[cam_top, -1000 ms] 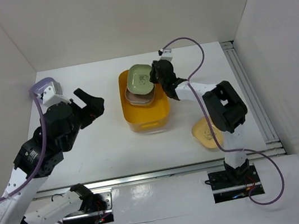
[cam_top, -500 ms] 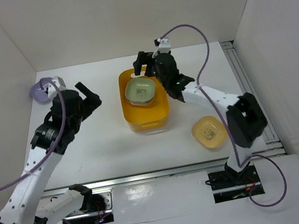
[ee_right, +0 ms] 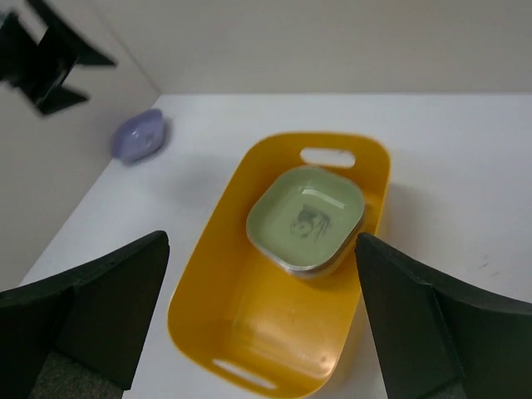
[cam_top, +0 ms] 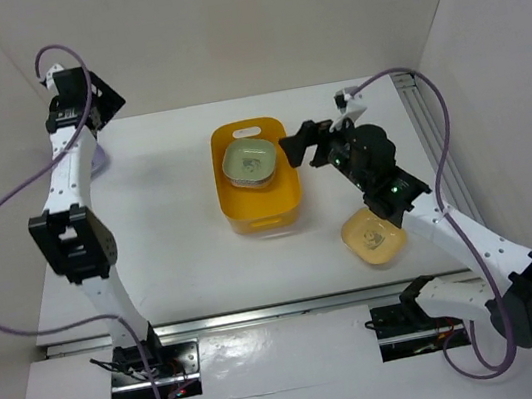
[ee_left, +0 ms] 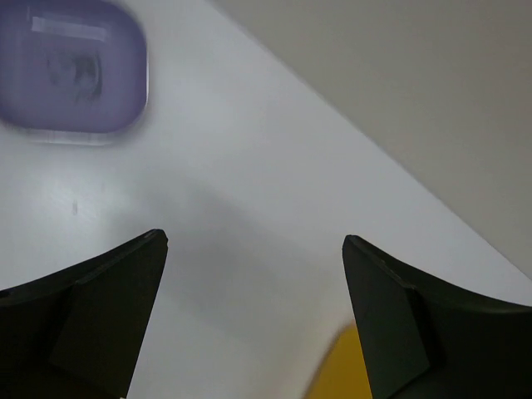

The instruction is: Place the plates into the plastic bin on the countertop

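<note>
open and empty: right gripper (cam_top: 301,148), just right of the plastic bin (cam_top: 266,215) with the green plate (cam_top: 248,165) stacked inside. open too: left gripper (ee_left: 254,239), over the worktop (ee_left: 249,166) near the lilac plate (ee_left: 75,71).

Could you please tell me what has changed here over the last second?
The right hand let go of the green plate, which now lies in the bin, and drew back to the bin's right, open. The left hand, open, swung to the far left corner, near the lilac plate. The bin, lilac plate and yellow plate stayed put.
</note>
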You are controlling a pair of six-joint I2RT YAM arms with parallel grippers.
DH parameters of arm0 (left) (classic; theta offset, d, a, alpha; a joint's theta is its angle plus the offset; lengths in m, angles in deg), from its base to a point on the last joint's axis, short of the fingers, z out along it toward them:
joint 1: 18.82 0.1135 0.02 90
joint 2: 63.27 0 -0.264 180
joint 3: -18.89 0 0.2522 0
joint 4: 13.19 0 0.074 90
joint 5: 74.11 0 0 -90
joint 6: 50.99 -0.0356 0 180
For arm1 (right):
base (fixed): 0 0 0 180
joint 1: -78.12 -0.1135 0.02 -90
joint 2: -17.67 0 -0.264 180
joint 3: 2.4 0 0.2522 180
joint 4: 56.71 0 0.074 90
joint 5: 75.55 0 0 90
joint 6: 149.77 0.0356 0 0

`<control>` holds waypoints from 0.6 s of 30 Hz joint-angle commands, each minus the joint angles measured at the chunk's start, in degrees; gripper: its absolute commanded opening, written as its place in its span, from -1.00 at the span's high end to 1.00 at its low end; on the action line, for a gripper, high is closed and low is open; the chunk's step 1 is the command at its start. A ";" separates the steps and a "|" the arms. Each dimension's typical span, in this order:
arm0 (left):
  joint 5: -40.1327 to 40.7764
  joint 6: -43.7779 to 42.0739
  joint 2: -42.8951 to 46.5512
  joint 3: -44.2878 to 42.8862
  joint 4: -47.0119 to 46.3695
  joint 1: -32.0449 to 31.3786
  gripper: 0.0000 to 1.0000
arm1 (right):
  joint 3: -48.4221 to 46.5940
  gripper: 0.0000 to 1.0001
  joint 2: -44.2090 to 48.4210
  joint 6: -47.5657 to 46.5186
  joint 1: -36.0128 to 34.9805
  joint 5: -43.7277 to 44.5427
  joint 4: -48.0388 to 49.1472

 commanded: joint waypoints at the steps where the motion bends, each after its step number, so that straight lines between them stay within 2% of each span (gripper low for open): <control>1: -1.23 -14.79 -12.84 -17.94 -0.11 2.50 -1.00 | 7.76 -1.00 2.94 7.97 -0.09 -6.80 0.05; 2: -0.17 -17.46 -19.06 -21.63 -0.11 2.50 -1.00 | 9.89 -1.00 2.95 9.93 -1.56 -7.68 2.07; 3: -0.86 -19.05 -21.12 -25.15 -0.11 3.29 -1.00 | 12.00 -1.00 3.82 11.17 -2.36 -8.47 5.74; 5: -2.61 -16.28 -22.11 -23.09 -2.82 6.62 -1.00 | 16.14 -1.00 4.44 11.89 -5.69 -8.14 7.88; 7: -4.20 -14.50 -22.81 -17.84 -5.81 9.08 -1.00 | 17.46 -1.00 4.44 11.36 -7.63 -2.63 7.89; 10: -4.81 -15.37 -25.25 -15.26 -10.38 9.09 -1.00 | 17.47 -1.00 3.92 9.43 -9.75 -0.92 7.36; 18: -7.72 -16.96 -33.17 -18.41 -13.12 9.62 -1.00 | 18.00 -1.00 -0.21 8.19 -11.51 2.59 9.82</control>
